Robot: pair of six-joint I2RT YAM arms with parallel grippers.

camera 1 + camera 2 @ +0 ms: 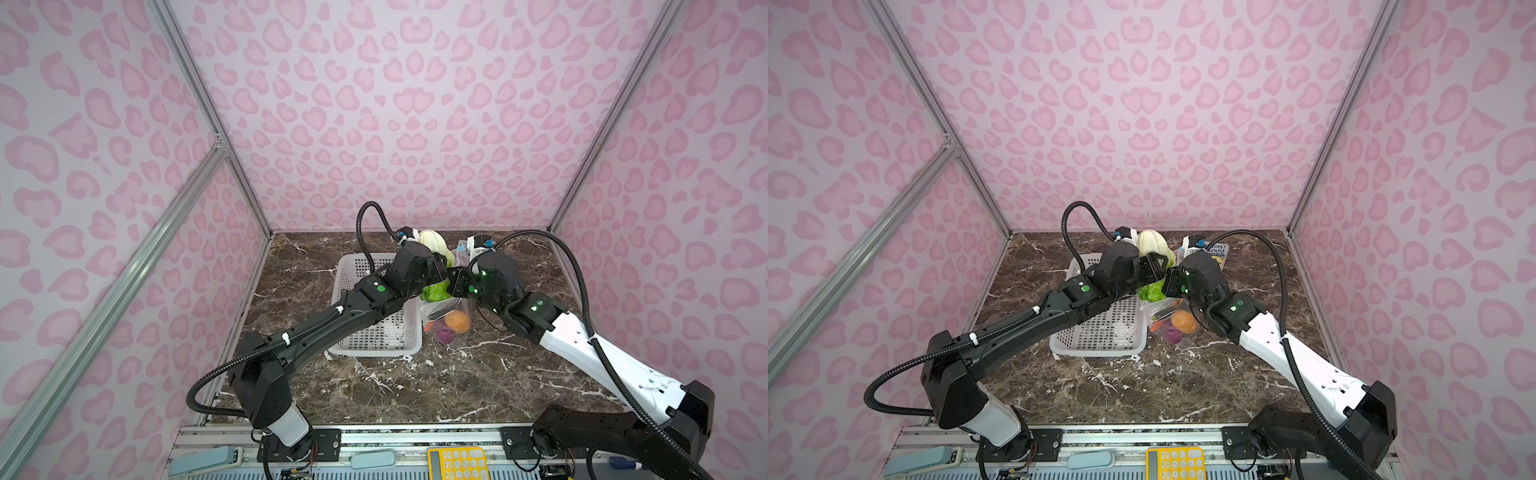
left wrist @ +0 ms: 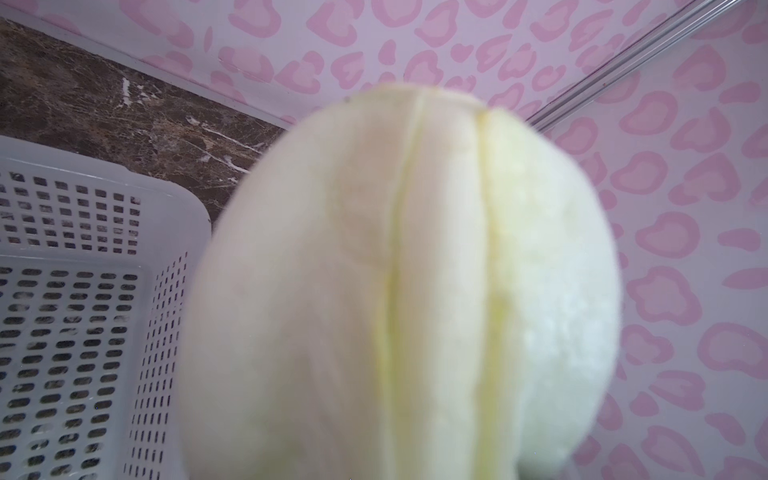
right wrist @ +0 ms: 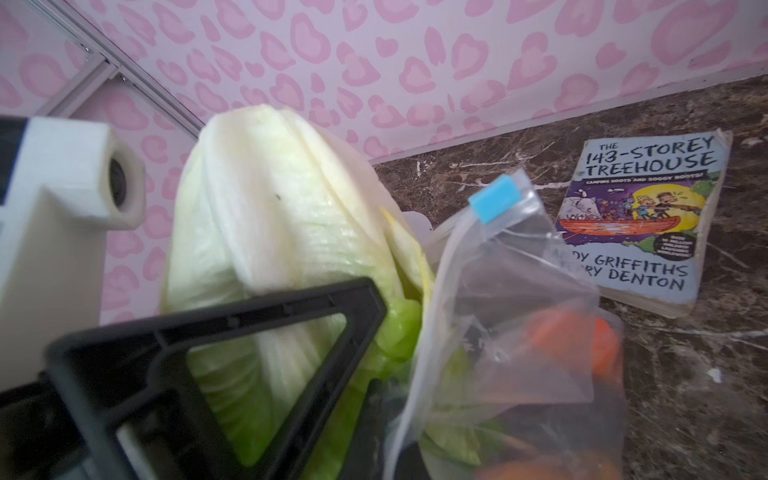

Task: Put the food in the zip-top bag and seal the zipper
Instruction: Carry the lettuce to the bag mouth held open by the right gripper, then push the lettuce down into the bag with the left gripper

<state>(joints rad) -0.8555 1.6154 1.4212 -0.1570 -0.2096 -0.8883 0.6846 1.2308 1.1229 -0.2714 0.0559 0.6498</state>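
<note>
Gripping the cabbage (image 1: 432,245), left pincer (image 1: 441,270) holds it upright, green end down at the zip-top bag (image 1: 438,309) mouth, just right of white basket (image 1: 374,353). pumpkin (image 1: 457,322) and onion (image 1: 444,334) lie inside the bag on bench (image 1: 415,395). right pincer (image 1: 454,277) clamped on bag's raised edge, blue slider (image 3: 496,197) up, book (image 3: 640,224) beyond

cabbage (image 1: 1152,247) over zip-top bag (image 1: 1152,309), white basket (image 1: 1092,352) beside

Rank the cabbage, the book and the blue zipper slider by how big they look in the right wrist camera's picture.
1. cabbage: looks largest, but it is nearest the camera, so its lead over the book is unsure.
2. book.
3. blue slider: clearly smallest.
</note>
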